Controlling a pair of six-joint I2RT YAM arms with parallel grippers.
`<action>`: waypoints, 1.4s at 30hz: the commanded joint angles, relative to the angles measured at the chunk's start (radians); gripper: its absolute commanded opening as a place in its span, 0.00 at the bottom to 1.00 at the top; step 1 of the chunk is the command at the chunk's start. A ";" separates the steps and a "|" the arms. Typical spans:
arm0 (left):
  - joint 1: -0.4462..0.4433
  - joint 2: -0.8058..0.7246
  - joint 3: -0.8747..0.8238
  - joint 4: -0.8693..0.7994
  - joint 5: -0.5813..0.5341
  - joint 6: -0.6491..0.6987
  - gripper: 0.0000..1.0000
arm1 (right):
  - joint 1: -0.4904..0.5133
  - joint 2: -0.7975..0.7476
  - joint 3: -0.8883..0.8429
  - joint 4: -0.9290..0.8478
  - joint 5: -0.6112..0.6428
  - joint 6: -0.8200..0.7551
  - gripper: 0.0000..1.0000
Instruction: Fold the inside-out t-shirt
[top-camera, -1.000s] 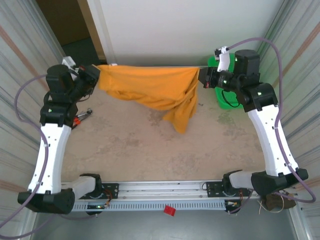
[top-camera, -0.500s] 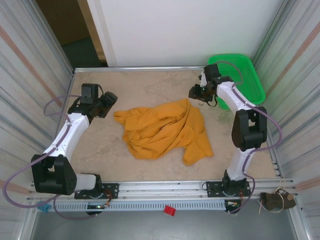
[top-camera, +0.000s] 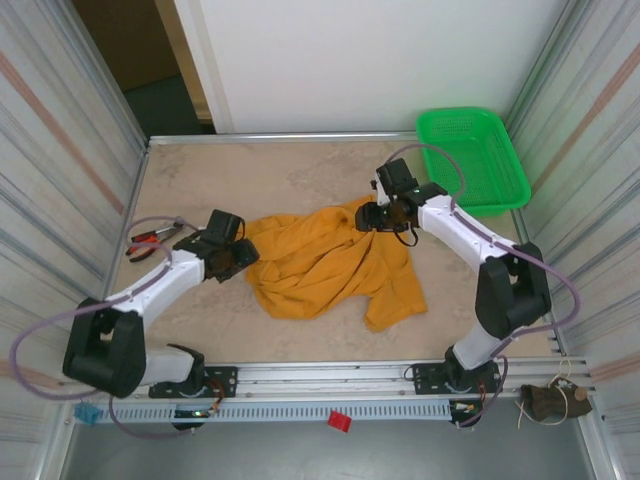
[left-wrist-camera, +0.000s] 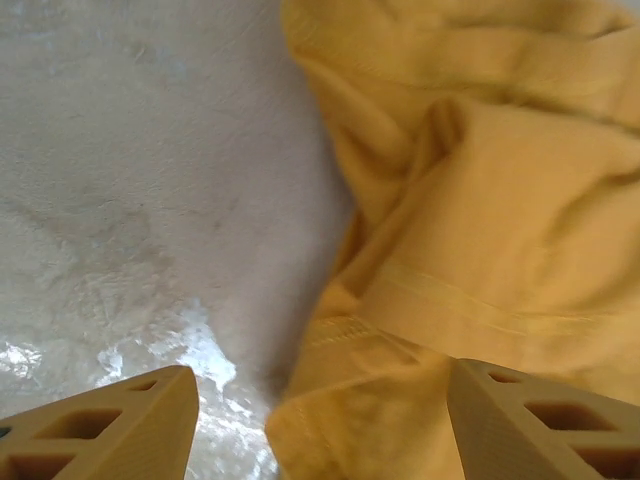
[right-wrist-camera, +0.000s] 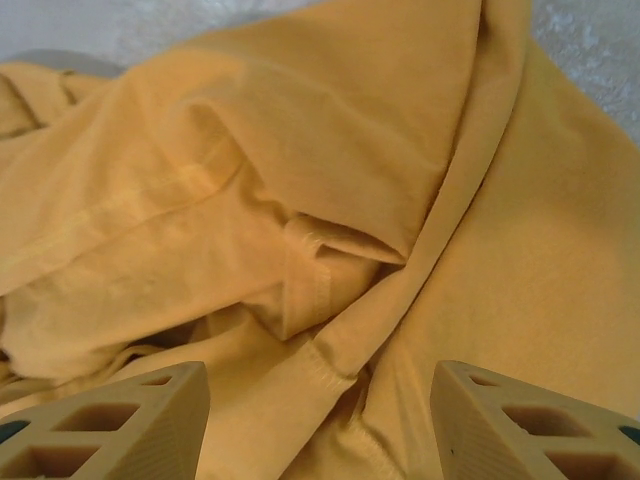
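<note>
t-shirt (top-camera: 322, 268) crumpled in a heap in the middle of the table (top-camera: 250, 180), left gripper (top-camera: 244, 262) low at its left edge, jaws apart and holding nothing, right gripper (top-camera: 367, 218) at its far right corner, jaws likewise apart, green basket (top-camera: 468, 155) well apart beyond.

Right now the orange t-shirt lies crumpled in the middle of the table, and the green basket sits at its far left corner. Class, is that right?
No: the green basket sits at its far right corner, as the top external view shows. The orange t-shirt lies crumpled in the middle of the table.
</note>
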 joint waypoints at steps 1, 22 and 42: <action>-0.018 0.065 0.029 0.101 -0.048 0.056 0.66 | 0.008 0.050 0.044 0.008 0.012 -0.005 0.59; -0.022 -0.092 0.458 -0.073 -0.005 0.206 0.00 | 0.035 0.108 0.118 0.050 -0.020 -0.057 0.60; 0.014 -0.143 0.443 -0.068 0.049 0.157 0.00 | 0.062 0.168 0.072 0.103 0.013 -0.044 0.53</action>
